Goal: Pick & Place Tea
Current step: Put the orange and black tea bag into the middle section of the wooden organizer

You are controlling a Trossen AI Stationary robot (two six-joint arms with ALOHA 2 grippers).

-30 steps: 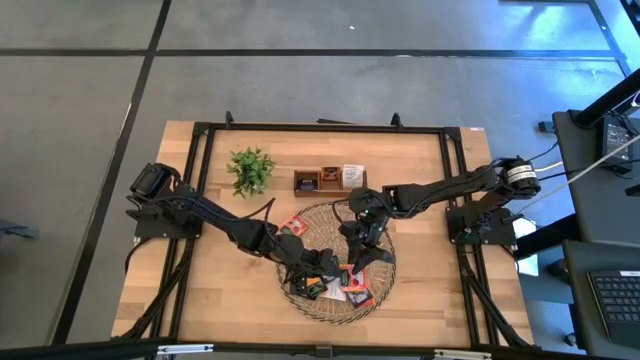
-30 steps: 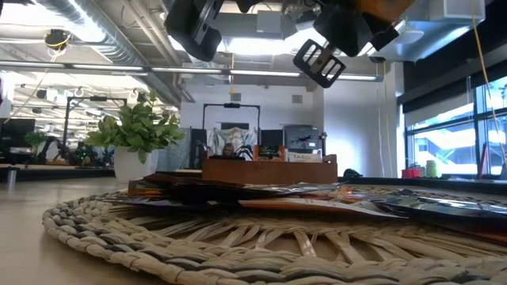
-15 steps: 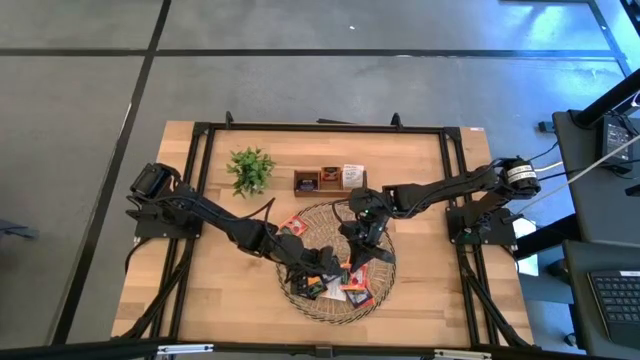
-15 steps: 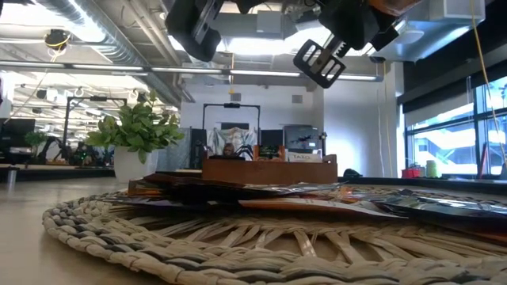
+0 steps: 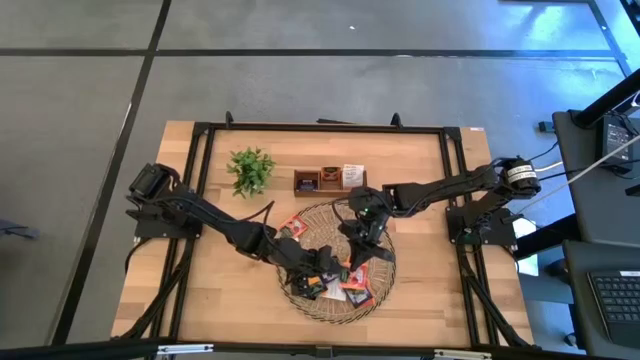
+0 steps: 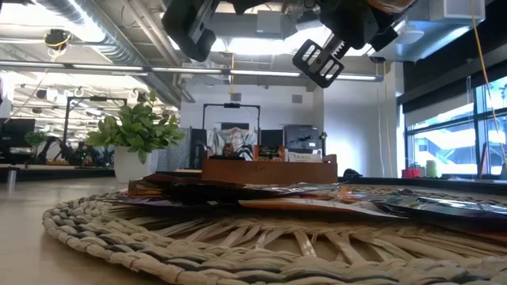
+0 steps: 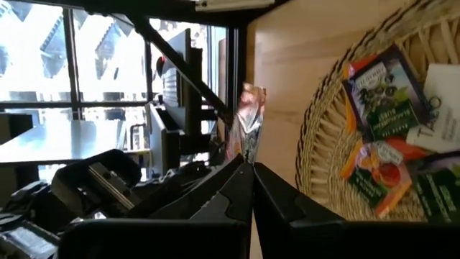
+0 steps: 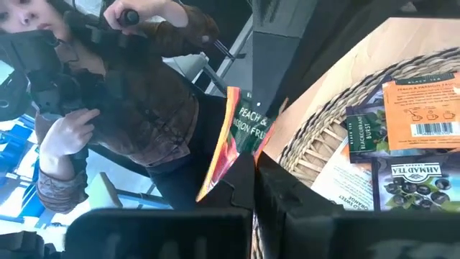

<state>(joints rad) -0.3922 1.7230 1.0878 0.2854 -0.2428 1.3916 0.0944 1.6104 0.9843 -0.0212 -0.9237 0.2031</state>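
The round woven tray (image 5: pixel 340 262) near the table's front holds several flat tea sachets (image 7: pixel 381 108) in orange, dark and white wrappers. Both grippers hover over the tray. My left gripper (image 7: pixel 250 167) is shut on an orange-edged sachet (image 7: pixel 246 119). My right gripper (image 8: pixel 253 167) is shut on an orange peach-and-passion-fruit sachet (image 8: pixel 233 133). In the high view the left gripper (image 5: pixel 322 262) and right gripper (image 5: pixel 358 260) stand close together above the tray's middle. In the low view the sachets on the tray (image 6: pixel 277 190) lie flat, and both grippers sit high at the picture's top. My left gripper pinches the sachet's one edge (image 7: pixel 248 152) between its two fingertips. The sachet stands out past the fingers, seen edge-on, lifted clear of the tray. My right gripper pinches the orange sachet's lower edge (image 8: pixel 243 160) between its two fingertips. The sachet stands out past them, bent a little, clear of the tray.
A brown wooden three-compartment box (image 5: pixel 330 180) with a few sachets stands behind the tray. A small green plant (image 5: pixel 250 170) is at the far left. A black frame (image 5: pixel 200 130) rims the table. A person (image 8: pixel 122 101) shows beyond the table in the right wrist view.
My left gripper has turned slightly about its wrist while staying in place over the tray. The right arm has kept its place. The sachets on the tray have not moved.
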